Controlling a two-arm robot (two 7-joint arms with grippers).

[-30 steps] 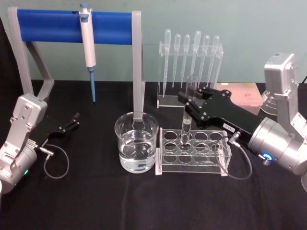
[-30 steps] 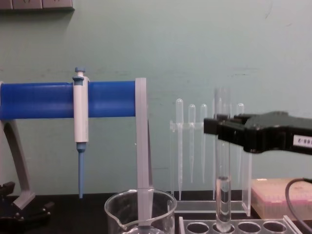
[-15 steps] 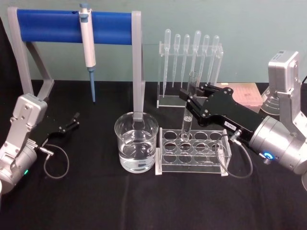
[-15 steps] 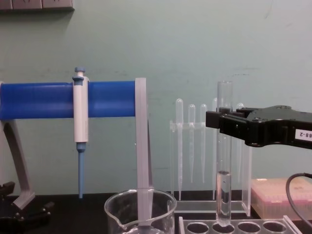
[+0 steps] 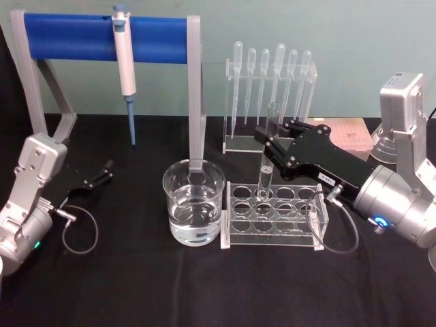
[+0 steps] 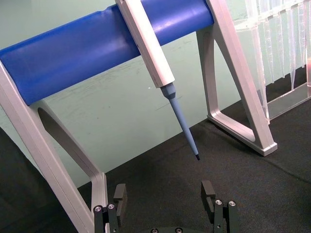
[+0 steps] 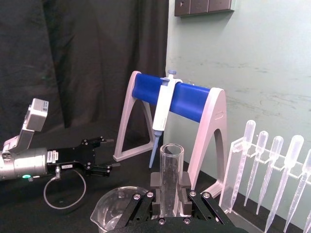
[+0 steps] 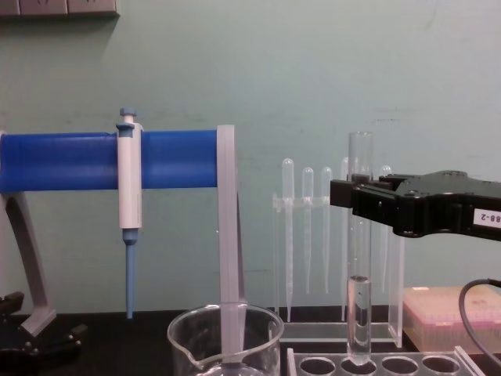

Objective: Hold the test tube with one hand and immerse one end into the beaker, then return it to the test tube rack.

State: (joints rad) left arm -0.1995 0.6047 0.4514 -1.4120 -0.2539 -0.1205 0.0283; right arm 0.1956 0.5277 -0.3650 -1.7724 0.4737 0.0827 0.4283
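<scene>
**Head view.** The black right gripper (image 5: 268, 143), on a brushed silver cylindrical wrist, is closed narrow around the upper part of a long, clear, round-bottomed glass test tube (image 5: 263, 178). The tube hangs below the gripper, slightly tilted. Its rounded end sits at a back-row hole of the clear acrylic rack (image 5: 272, 236) with round holes. To the gripper's left, just beside the rack, stands the wide clear glass beaker (image 5: 167, 185), partly filled with water. Beyond the gripper, thin plastic pipettes (image 5: 279, 68) with bulb tops hang in a row. Well apart on the left, the black left gripper (image 5: 107, 170) sits low over the matte black cloth bench (image 5: 204, 286).

**Left wrist view.** The left gripper (image 6: 164, 194) has its fingers spread wide and holds nothing. Ahead of it a white-and-blue pipettor (image 6: 152, 53) hangs from a smooth blue cylindrical bar (image 6: 73, 53) on pale grey legs.

**Right wrist view.** The test tube (image 7: 171, 165) stands upright between the two fingers of the right gripper (image 7: 170, 194), its open rim above them. The curved rim of the beaker (image 7: 112, 213) lies below, and the left gripper (image 7: 111, 154) shows farther off.

**Chest view.** The right gripper (image 8: 356, 200) grips the test tube (image 8: 360, 313) high up, with the open rim standing above it. Clear liquid fills the tube's lower part. The round end is at the mouth of a hole in the rack (image 8: 421, 365). The beaker (image 8: 262, 345), with its pouring spout, is below and to the gripper's left.
</scene>
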